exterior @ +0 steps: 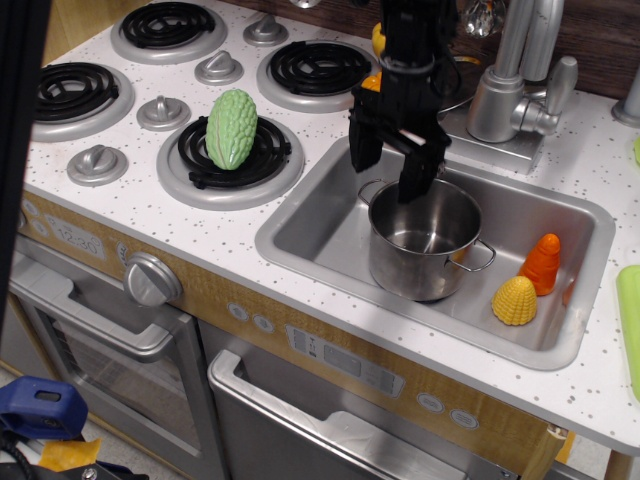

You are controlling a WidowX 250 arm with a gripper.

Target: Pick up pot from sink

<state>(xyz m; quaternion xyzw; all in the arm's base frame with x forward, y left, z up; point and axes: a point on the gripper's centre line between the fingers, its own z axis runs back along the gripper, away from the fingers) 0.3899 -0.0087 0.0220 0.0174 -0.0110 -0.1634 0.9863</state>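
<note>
The shiny steel pot (423, 250) stands upright in the middle of the silver-grey sink (310, 222), with one wire loop handle at its right and one at its back left. My black gripper (389, 172) hangs open just above the pot's back-left rim. One finger is outside the rim on the left, the other (414, 175) is over the rim's inner edge. Whether the fingers touch the pot I cannot tell. The gripper holds nothing.
A yellow toy corn (515, 301) and an orange toy carrot (542, 264) lie in the sink's right end. A green bumpy gourd (231, 128) sits on a stove burner at left. The faucet (513, 85) stands behind the sink. A yellow-orange toy (378, 40) peeks out behind the arm.
</note>
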